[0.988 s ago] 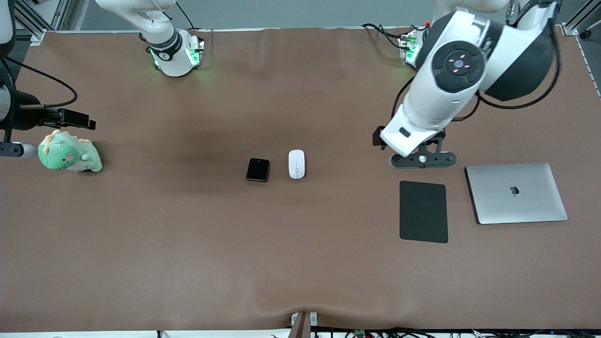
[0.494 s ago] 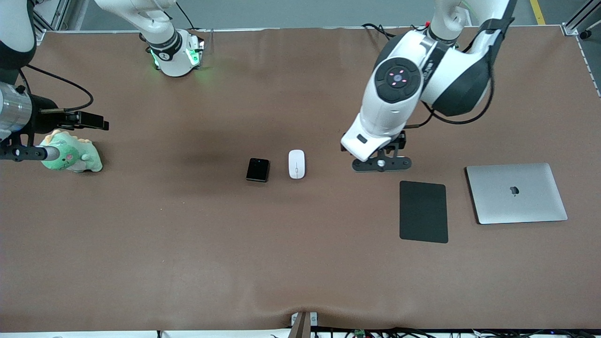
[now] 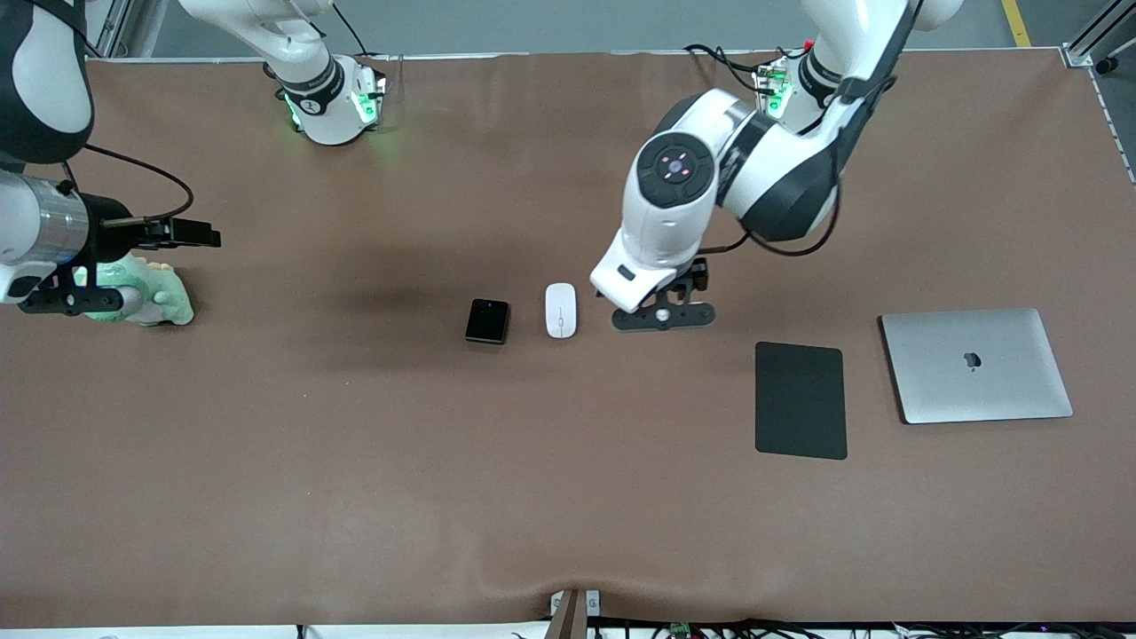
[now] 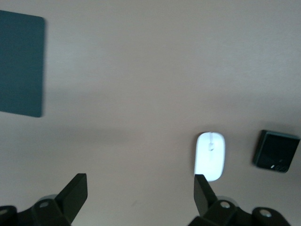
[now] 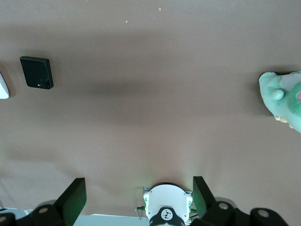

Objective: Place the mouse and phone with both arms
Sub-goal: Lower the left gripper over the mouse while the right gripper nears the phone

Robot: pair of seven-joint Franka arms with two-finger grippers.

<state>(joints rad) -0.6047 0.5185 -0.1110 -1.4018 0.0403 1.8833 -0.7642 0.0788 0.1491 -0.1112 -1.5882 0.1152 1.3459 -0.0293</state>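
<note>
I see the black pad (image 3: 800,400) nearest to the camera, then the mouse (image 3: 560,310) and the phone (image 3: 487,320) side by side mid-table; my left gripper (image 3: 662,317) hovers spread just beside the mouse, my right gripper (image 3: 67,300) hangs spread over the green toy (image 3: 151,296)

On my feed the mouse (image 3: 561,310) and the phone (image 3: 487,320) lie side by side mid-surface (image 3: 355,461), apart, the phone toward the right arm's end. My left pincer (image 3: 662,317) hangs just beside the mouse, toward the left arm's end. Further that way lies the pad (image 3: 800,399), then the laptop (image 3: 975,365) (well apart from the mouse). My right pincer (image 3: 67,300) hangs over the plush toy (image 3: 151,300) at the right arm's end of the surface.
</note>
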